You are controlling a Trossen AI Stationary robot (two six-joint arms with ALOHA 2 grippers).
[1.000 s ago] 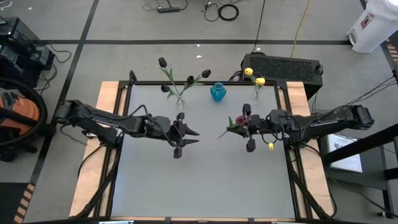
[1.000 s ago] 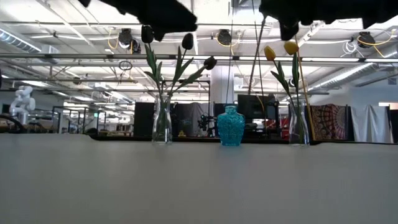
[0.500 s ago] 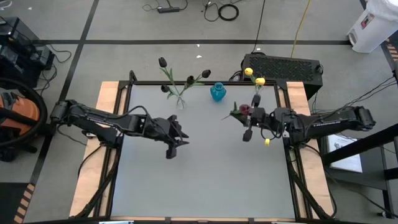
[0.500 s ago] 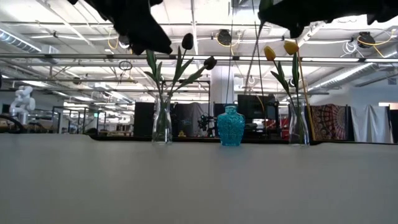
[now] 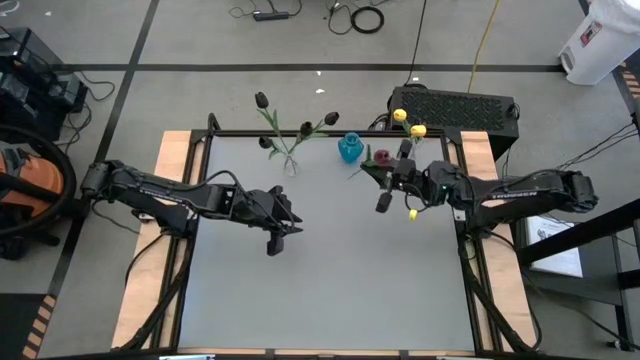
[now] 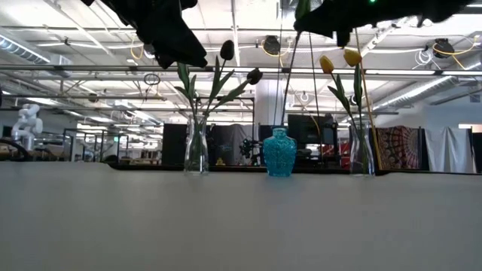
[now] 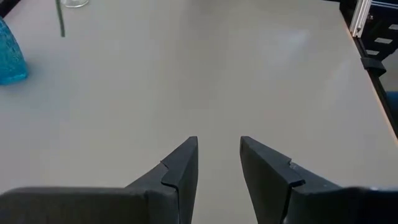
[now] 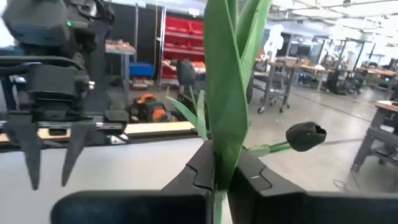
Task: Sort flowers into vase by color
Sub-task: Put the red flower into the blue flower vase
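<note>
My right gripper is shut on a dark red tulip and holds it in the air near the blue vase, on that vase's right. The tulip's thin stem hangs down toward the blue vase. A clear vase at the far edge holds black tulips. Another clear vase holds yellow tulips. My left gripper is open and hovers over the table's middle left. Its fingers have nothing between them. My right gripper pinches the dark red tulip between its two fingers at the green stem and leaf, below the bud. The tulip stands roughly upright and is lifted clear. Its long stem hangs free below the fingers, and the lower end is above the table.
The three vases stand in a row along the table's far edge. The bare grey tabletop stretches toward the near edge. A black box sits beyond the far right corner. Wooden side rails flank the table.
My right gripper has carried the dark red tulip toward the far edge and leftward, closer to the blue vase; the hanging stem swung along with it. My left gripper drew back a little toward the table's left and near side, then stayed still.
</note>
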